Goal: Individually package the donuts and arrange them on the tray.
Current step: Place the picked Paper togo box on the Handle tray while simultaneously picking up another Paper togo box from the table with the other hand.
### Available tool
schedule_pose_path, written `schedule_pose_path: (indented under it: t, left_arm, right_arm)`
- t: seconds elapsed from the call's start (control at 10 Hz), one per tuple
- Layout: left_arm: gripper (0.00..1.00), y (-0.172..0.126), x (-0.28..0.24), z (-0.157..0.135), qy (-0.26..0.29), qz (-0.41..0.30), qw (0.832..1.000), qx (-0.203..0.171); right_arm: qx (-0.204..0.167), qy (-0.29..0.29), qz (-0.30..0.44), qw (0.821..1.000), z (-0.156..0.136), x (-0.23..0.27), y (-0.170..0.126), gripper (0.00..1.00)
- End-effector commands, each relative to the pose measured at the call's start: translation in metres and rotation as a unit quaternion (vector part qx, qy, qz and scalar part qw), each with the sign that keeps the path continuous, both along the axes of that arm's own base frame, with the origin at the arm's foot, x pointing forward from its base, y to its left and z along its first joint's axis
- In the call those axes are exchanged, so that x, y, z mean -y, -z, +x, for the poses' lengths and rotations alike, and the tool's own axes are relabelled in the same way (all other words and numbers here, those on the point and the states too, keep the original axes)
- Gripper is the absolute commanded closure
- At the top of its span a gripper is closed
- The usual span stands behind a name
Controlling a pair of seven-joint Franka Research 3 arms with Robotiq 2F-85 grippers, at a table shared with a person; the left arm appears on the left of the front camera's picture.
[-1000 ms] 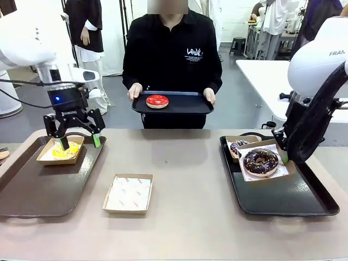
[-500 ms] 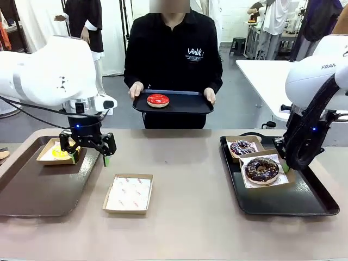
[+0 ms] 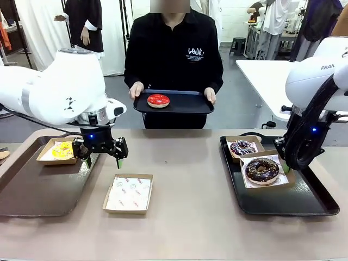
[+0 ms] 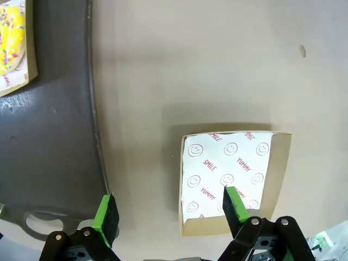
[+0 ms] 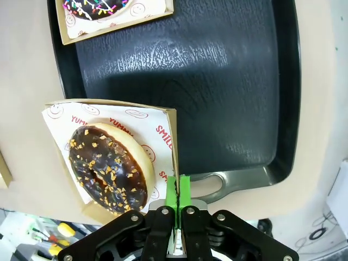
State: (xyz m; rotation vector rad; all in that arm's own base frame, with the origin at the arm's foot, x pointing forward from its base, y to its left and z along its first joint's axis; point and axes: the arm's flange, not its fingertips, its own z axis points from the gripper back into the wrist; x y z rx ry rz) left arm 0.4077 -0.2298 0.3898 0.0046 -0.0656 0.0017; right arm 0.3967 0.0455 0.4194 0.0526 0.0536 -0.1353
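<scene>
left gripper (image 4: pixel 168 209) spread wide; right gripper (image 5: pixel 178 184) pinching box (image 5: pixel 170 136) wall; four donuts (image 3: pixel 253 170), three trays (image 3: pixel 304 202).

Figure: the room beyond my desk (image 3: pixel 190 220), a matte beige surface with a rounded near edge. Behind it, a smooth grey floor (image 3: pixel 239 106) runs back to white drapery (image 3: pixel 41 27) at the far left, beside thin black poles (image 3: pixel 124 13). A white table (image 3: pixel 261 73) stands at the right. Farther back is a small dark stool (image 3: pixel 237 43). The light is bright and even, and shadows on the desk are soft.
</scene>
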Motion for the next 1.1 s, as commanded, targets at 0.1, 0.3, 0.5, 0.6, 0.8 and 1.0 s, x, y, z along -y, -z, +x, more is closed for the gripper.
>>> schedule_pose_path:
  t: [0.1, 0.3, 0.5, 0.6, 0.8, 1.0]
  left_arm:
    - [0.0, 0.026, 0.001, -0.019, 0.008, -0.007, 1.0, 0.007]
    - [0.0, 0.028, 0.003, -0.032, 0.034, -0.017, 0.999, 0.03]
    - [0.0, 0.025, 0.001, -0.016, 0.011, -0.001, 1.0, 0.004]
    - [0.0, 0.025, 0.001, -0.016, 0.011, -0.001, 1.0, 0.004]
    - [0.0, 0.025, 0.001, -0.016, 0.011, -0.001, 1.0, 0.004]
    - [0.0, 0.025, 0.001, -0.016, 0.011, -0.001, 1.0, 0.004]
  right_arm:
    - [0.0, -0.002, -0.001, 1.0, -0.001, -0.001, -0.001, 0.99]
    - [0.0, -0.002, -0.001, 1.0, -0.001, -0.001, -0.001, 0.99]
    - [0.0, -0.002, -0.001, 1.0, -0.001, -0.001, -0.001, 0.99]
    - [0.0, -0.002, -0.001, 1.0, -0.001, -0.001, -0.001, 0.99]
    - [0.0, -0.002, -0.001, 1.0, -0.001, -0.001, -0.001, 0.99]
    - [0.0, -0.002, -0.001, 1.0, -0.001, -0.001, -0.001, 0.99]
